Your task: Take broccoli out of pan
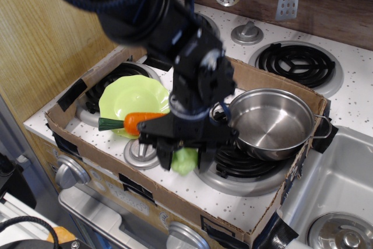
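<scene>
The pale lime-green broccoli point(185, 161) is held between the fingers of my black gripper point(184, 158), low over the white speckled stovetop near its front edge. The gripper is shut on it. The shiny steel pan point(271, 122) stands empty on the front right burner, to the right of the gripper and apart from it. My arm hides part of the stove behind the gripper.
A lime-green plate point(131, 98) lies at the left with an orange carrot point(137, 122) across its front. A grey stove knob point(140, 151) sits left of the gripper. A cardboard wall point(175, 202) rings the stovetop. A sink point(341, 202) lies at the right.
</scene>
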`<state>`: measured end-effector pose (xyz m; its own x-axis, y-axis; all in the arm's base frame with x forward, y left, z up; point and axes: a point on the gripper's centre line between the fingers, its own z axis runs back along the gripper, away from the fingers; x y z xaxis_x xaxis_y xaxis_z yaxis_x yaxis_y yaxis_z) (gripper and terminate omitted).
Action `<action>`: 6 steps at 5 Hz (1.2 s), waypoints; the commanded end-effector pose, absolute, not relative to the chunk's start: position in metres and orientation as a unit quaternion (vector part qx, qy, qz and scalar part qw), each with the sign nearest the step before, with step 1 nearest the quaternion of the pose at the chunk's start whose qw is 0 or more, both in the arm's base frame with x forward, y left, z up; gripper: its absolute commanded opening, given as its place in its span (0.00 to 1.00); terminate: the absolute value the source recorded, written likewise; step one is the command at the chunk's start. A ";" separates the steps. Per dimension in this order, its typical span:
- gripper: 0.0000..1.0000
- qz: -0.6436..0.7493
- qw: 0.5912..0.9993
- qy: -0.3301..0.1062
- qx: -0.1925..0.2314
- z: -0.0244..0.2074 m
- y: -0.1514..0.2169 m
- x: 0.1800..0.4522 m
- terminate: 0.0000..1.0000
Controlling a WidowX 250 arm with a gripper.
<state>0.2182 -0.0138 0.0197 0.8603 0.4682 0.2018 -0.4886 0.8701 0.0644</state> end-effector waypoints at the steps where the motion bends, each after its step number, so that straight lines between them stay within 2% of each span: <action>1: 1.00 0.252 0.957 -0.132 0.053 0.010 -0.014 0.214 0.00; 2: 1.00 0.241 0.959 -0.138 0.058 0.015 -0.011 0.217 0.00; 3: 1.00 0.232 0.960 -0.138 0.070 0.030 -0.010 0.226 0.00; 4: 1.00 0.224 0.964 -0.127 0.070 0.057 -0.009 0.244 0.00; 5: 1.00 0.233 0.965 -0.116 0.021 0.086 -0.007 0.265 0.00; 6: 1.00 0.212 0.968 -0.133 0.018 0.107 -0.012 0.288 1.00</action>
